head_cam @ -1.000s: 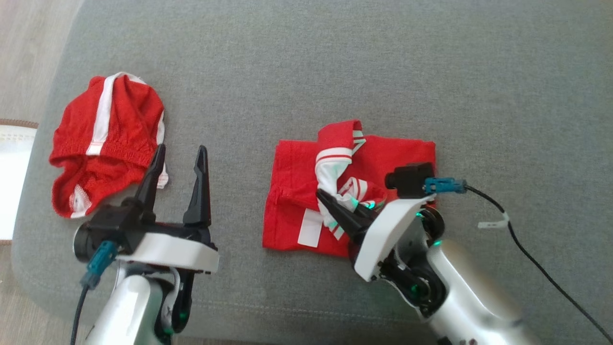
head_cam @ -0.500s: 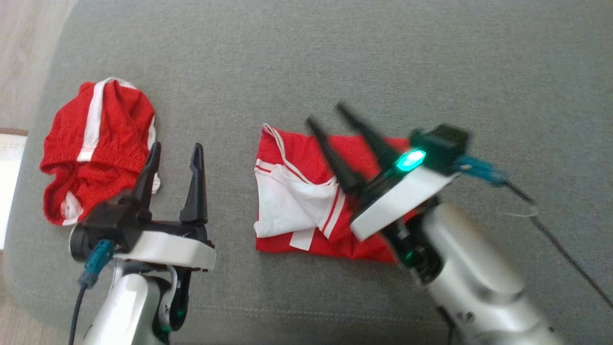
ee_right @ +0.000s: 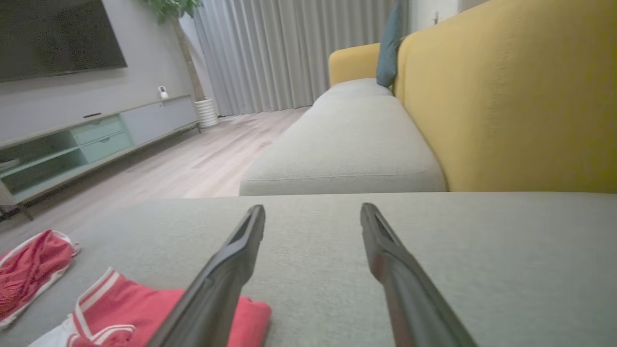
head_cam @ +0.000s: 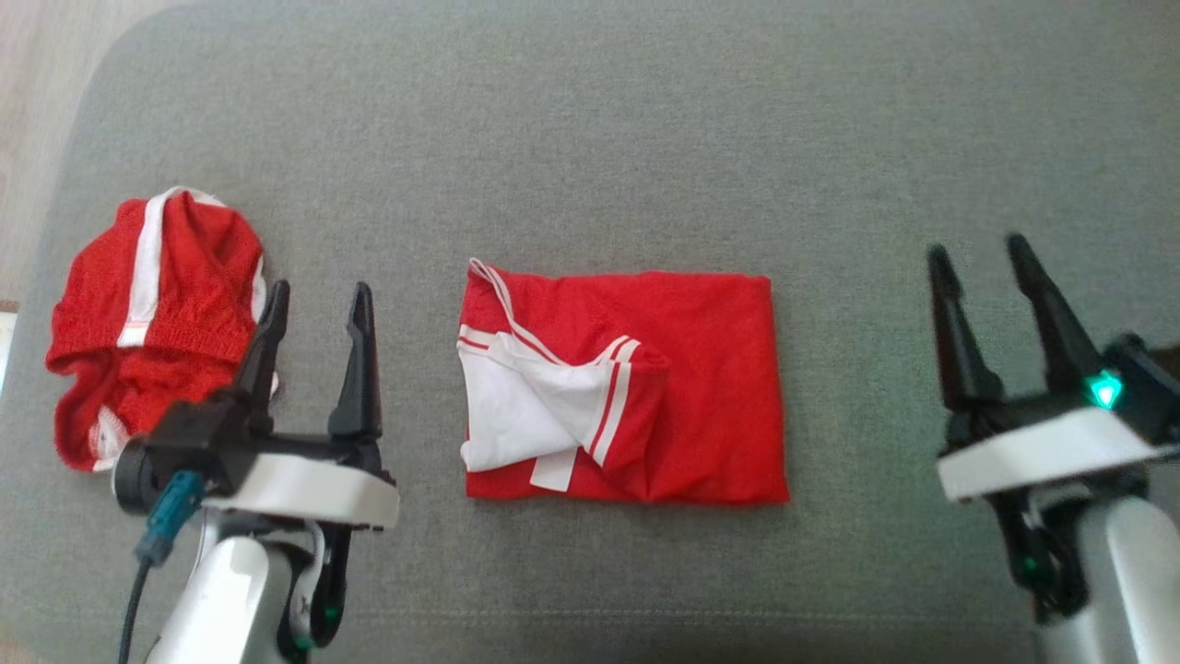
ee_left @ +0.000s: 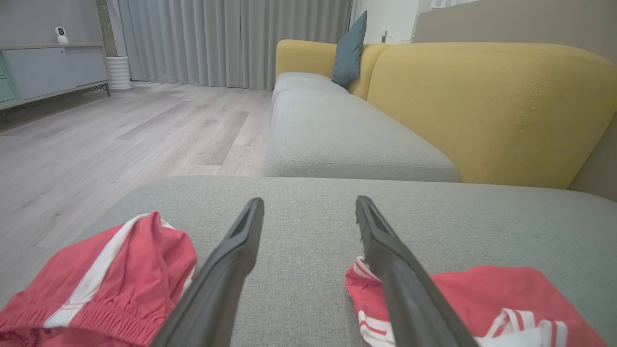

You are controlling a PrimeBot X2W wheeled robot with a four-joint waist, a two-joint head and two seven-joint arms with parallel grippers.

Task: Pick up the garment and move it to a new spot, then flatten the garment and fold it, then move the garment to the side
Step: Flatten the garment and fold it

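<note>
I see soft, even light and faint shadows; my right tool (head_cam: 975, 247) looks slightly blurred, the head view grainy

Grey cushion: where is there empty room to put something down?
Free: the wide back strip of the grey cushion beyond both clothes, and the patch between the folded shirt and the right fingers. Crowded: the left side, where the left fingers stand between the red shorts and the shirt.
</note>
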